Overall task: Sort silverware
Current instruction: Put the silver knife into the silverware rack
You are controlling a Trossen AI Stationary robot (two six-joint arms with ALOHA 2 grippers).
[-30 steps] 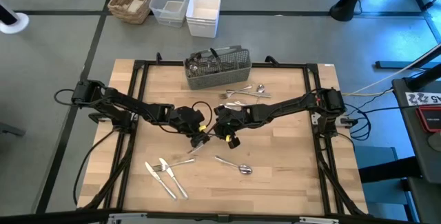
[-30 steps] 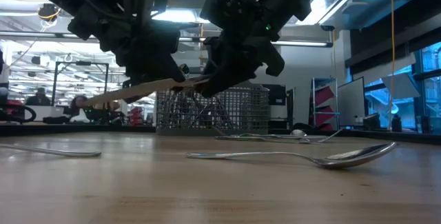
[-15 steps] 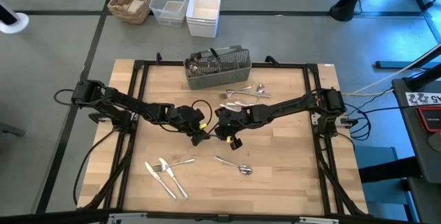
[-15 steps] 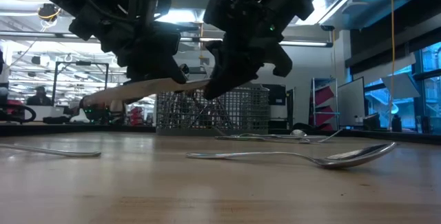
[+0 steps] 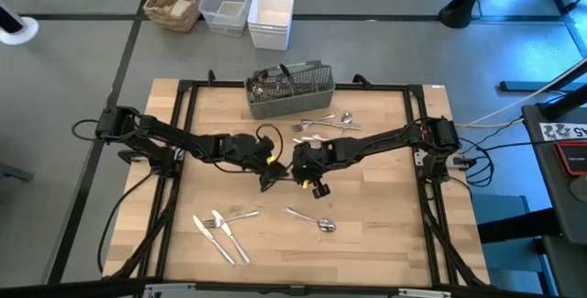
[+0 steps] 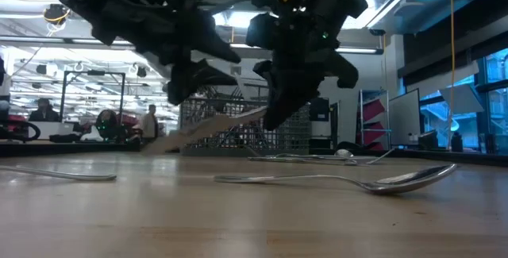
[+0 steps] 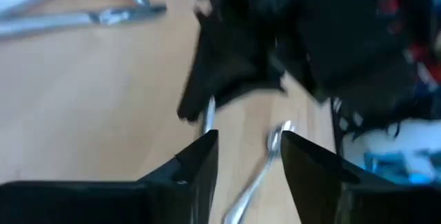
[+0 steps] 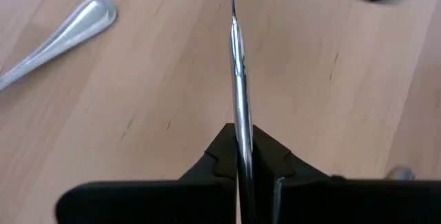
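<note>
Near edge of the desk (image 5: 385,243): two knives and a fork lie at the left front, a spoon (image 5: 312,220) just right of them, all flat and apart from the arms.

Mid-desk: the right gripper (image 5: 303,173) has its jaws closed on a knife (image 8: 238,79), blade edge-on and held above the wood. The left gripper (image 5: 269,175) sits just beside it with jaws open and nothing in them, facing the knife's free end.

Judgement: this looks like a hand-over or a carry to the caddy (image 5: 289,89). To do it well, the right jaws should hold firm, keep the knife level enough not to slip, and lift it over the caddy rim before lowering it into a compartment.

Clearance: the two grippers are nearly touching, so the left should back off first. Between them and the caddy lie more pieces (image 5: 326,124); the path should pass above these. Behind the caddy the desk edge is close.
</note>
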